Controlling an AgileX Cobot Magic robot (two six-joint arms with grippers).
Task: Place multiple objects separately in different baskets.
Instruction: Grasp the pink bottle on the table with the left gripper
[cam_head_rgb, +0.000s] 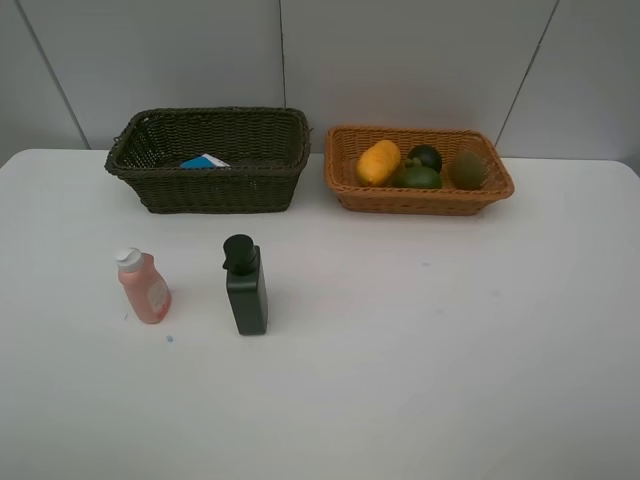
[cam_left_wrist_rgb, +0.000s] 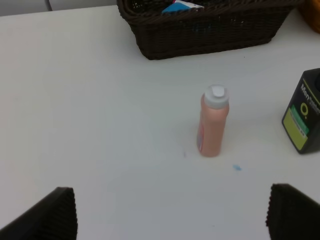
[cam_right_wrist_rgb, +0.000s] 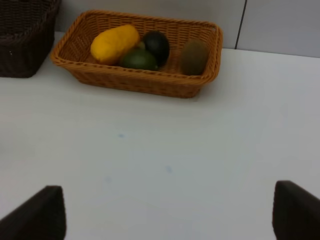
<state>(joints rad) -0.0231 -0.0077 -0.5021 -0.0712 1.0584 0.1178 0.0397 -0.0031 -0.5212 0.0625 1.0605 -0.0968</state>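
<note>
— While both grippers hang back, what sits on the bench (cam_head_rgb: 420, 360)?

— Matte white top, smooth and wide. At eleven o'clock from its middle stands the dark brown-green basket (cam_head_rgb: 210, 160), deep, rectangular, coarse woven wicker. At one o'clock, just beside it but apart, is the light orange-tan basket (cam_head_rgb: 418, 170), shallower, with a finer weave.

— Contents?

— In the tan one: a smooth oblong yellow-orange mango (cam_head_rgb: 378, 162) at its nine o'clock end, a round green lime (cam_head_rgb: 420, 178) touching it, a glossy dark mangosteen (cam_head_rgb: 426, 155) behind the lime, and a dull, fuzzy brown kiwi (cam_head_rgb: 468, 170) towards three o'clock. In the dark one I see only a blue-and-white flat item (cam_head_rgb: 204, 161); I cannot tell what it is.

— And the bottles?

— Both upright at eight o'clock, near each other but apart: a rounded pink bottle (cam_head_rgb: 145, 288) with white cap, and a square-shouldered black pump bottle (cam_head_rgb: 245, 285) at its three o'clock side.

— Grippers?

— Left gripper (cam_left_wrist_rgb: 170, 212) is spread wide, ribbed black fingers (cam_left_wrist_rgb: 52, 215) at either side, the pink bottle ahead of it. Right gripper (cam_right_wrist_rgb: 167, 212) is spread too, empty, facing the tan basket.

— Room?

— Bare bench from three to six o'clock; baskets hug the far edge.
</note>
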